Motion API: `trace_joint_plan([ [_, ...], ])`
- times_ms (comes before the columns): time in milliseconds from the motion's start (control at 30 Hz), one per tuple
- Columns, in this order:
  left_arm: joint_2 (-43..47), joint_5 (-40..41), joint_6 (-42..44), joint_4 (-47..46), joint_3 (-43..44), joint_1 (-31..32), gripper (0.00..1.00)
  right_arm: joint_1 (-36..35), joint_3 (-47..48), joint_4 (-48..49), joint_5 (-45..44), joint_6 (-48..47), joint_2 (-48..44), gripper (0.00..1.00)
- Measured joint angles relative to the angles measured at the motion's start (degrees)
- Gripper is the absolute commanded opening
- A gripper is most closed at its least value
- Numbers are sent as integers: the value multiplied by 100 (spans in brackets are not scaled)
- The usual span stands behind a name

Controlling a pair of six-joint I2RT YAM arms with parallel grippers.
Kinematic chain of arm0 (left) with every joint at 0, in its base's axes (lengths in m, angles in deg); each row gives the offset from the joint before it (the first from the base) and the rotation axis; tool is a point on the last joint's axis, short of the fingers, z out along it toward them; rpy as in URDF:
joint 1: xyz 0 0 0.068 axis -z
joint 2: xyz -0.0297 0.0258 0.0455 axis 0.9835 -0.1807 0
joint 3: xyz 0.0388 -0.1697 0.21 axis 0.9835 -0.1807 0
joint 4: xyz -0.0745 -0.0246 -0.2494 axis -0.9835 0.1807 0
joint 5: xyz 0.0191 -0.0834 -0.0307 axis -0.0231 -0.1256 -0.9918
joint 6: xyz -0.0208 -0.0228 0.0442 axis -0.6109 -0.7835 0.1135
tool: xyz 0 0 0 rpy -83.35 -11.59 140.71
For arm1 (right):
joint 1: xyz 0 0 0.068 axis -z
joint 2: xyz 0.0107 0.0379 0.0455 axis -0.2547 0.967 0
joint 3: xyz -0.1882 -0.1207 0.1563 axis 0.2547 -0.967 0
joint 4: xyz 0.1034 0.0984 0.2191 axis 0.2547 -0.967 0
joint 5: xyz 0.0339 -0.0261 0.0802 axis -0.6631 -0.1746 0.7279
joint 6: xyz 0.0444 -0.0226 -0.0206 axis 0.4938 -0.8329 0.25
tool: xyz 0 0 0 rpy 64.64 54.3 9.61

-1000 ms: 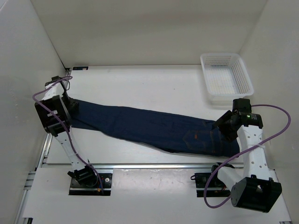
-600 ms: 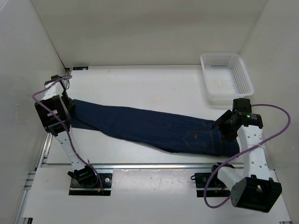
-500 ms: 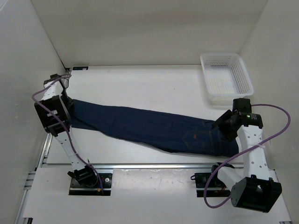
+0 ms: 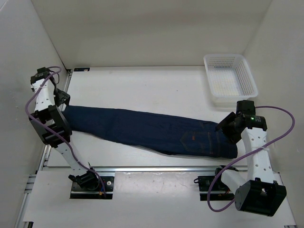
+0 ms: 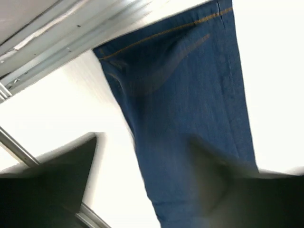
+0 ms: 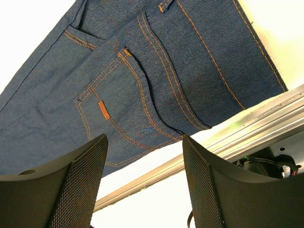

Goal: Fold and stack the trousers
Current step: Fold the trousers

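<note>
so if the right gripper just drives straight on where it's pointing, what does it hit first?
Most likely the trousers: the right gripper, open, points at the back pocket by the waist. Gap to the cloth is unclear.

Trousers (image 4: 142, 126): matt denim cloth, twill weave, orange stitching. Tabletop (image 4: 142, 85): white, smooth, matt. Basket (image 4: 208, 76): white perforated plastic. Rail (image 6: 247, 128): brushed metal, slight sheen. Right hand (image 6: 143, 138) fingers (image 6: 76, 190): black, mesh-textured.

A robotics lab cell: plain white panels (image 4: 142, 33) wall in the table (image 4: 142, 90), aluminium rail (image 4: 156, 167) along its near edge.
</note>
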Motion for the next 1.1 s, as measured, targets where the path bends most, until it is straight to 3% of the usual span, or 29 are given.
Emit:
trace_joint_plan([
  [300, 116, 61, -20, 52, -39, -101, 100, 0, -63, 37, 15, -37, 0, 69],
  [333, 116, 55, -13, 42, -39, -87, 96, 0, -72, 37, 22, -44, 0, 69],
  [400, 116, 33, 33, 7, -37, -57, 84, 0, -72, 39, 24, -59, 0, 69],
  [433, 105, 15, 70, 2, -26, -37, 69, 0, -72, 44, 24, -66, -2, 69],
  [467, 79, -2, 85, 4, 2, -7, 44, 0, -72, 46, 24, -68, -2, 69],
  [567, -44, -94, 199, -74, 70, 114, 23, 0, -76, 50, 55, -87, -7, 69],
  [700, -109, -481, 330, -284, -118, 219, 24, 0, -85, 55, 179, -151, -129, 69],
  [733, -92, -629, 376, -367, -260, 240, 28, 0, -103, 66, 212, -168, -205, 69],
  [933, -7, -1110, 514, -706, -1421, 625, 30, -7, -549, 52, 433, -223, -702, 65],
  [1100, -157, -1283, 568, -800, -1488, 1040, 32, -7, -787, 68, 632, -74, -551, 67],
])
